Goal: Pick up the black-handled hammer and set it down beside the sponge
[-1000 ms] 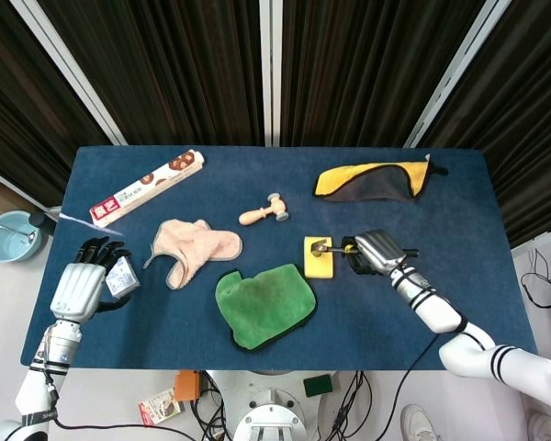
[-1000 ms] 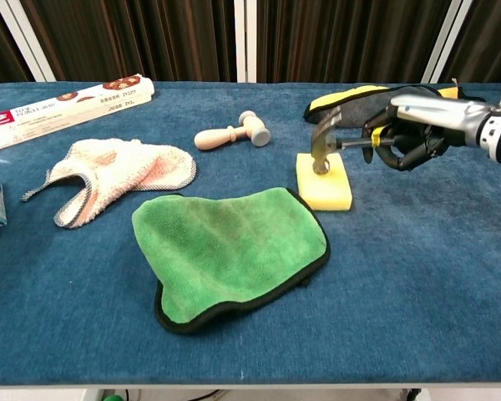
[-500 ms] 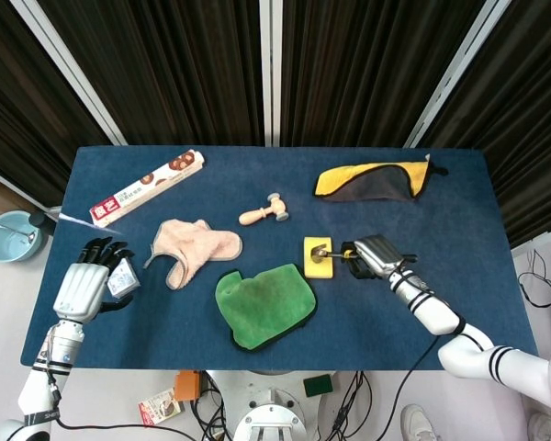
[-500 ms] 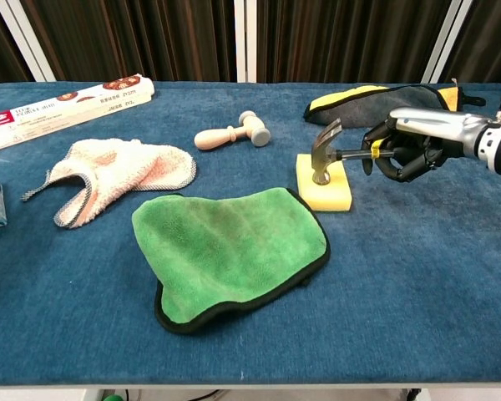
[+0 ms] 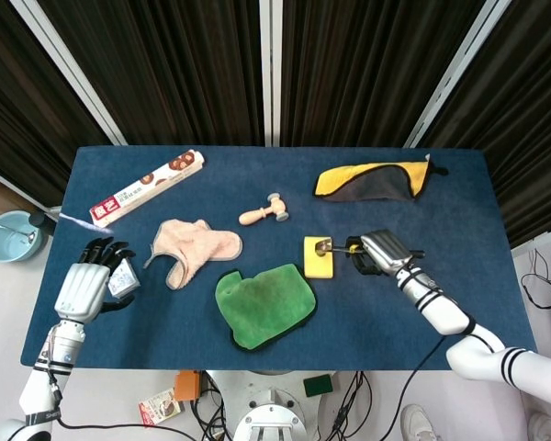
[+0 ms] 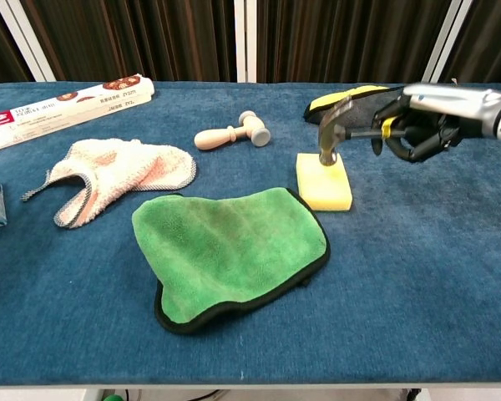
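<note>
Two mallet-type tools are seen: a black-handled hammer (image 6: 344, 132), steel-headed, and a small wooden mallet (image 6: 234, 132). Three cloths are laid flat: green (image 6: 230, 251), pink terry (image 6: 117, 180), yellow-grey (image 5: 375, 180). One yellow block sponge (image 6: 324, 185). The hammer is gripped by the right hand (image 6: 417, 127), its head held above the sponge. A small packet (image 5: 121, 278) is clasped by the left hand (image 5: 84, 287).

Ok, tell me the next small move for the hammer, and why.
Probably shift the right hand sideways toward bare table, then lower. The hammer is held with its head above the sponge, so lowering straight would land it on the sponge, not beside it.
</note>
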You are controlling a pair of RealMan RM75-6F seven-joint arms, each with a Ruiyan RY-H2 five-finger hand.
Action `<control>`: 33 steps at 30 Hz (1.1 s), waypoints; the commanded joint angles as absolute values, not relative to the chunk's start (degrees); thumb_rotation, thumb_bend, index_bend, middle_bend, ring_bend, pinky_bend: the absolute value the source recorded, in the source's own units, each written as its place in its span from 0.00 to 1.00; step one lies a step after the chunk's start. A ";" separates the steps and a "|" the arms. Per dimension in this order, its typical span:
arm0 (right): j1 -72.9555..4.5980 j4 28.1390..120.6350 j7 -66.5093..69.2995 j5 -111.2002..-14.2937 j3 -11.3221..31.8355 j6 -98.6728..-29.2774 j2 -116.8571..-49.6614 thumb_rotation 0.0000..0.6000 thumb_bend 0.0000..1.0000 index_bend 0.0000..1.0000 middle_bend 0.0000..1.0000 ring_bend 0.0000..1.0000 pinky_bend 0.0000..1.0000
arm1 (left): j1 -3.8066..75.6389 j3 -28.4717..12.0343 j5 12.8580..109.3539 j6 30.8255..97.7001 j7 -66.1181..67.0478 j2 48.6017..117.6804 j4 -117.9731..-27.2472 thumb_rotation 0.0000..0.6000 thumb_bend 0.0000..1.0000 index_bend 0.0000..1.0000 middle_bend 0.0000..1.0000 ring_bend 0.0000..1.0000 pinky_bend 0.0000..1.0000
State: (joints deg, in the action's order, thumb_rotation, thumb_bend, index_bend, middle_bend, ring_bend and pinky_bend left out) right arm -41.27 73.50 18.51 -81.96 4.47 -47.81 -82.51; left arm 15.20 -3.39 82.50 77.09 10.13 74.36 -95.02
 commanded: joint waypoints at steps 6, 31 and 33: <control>-42.10 70.25 16.44 -80.22 4.55 -45.80 -85.77 1.00 1.00 1.00 0.87 0.87 0.84 | 14.85 -3.28 82.36 77.37 10.02 74.05 -94.82 1.00 0.09 0.28 0.18 0.08 0.11; -38.73 56.37 26.81 -83.10 2.95 -49.26 -88.83 1.00 1.00 1.00 0.87 0.83 0.80 | 15.52 -3.67 81.80 76.47 12.53 74.07 -96.70 1.00 0.09 0.28 0.18 0.08 0.11; -38.89 55.31 27.85 -84.00 2.68 -49.71 -89.65 1.00 1.00 0.97 0.83 0.80 0.75 | 15.65 -3.71 81.67 76.28 12.85 74.11 -96.90 1.00 0.09 0.28 0.18 0.08 0.11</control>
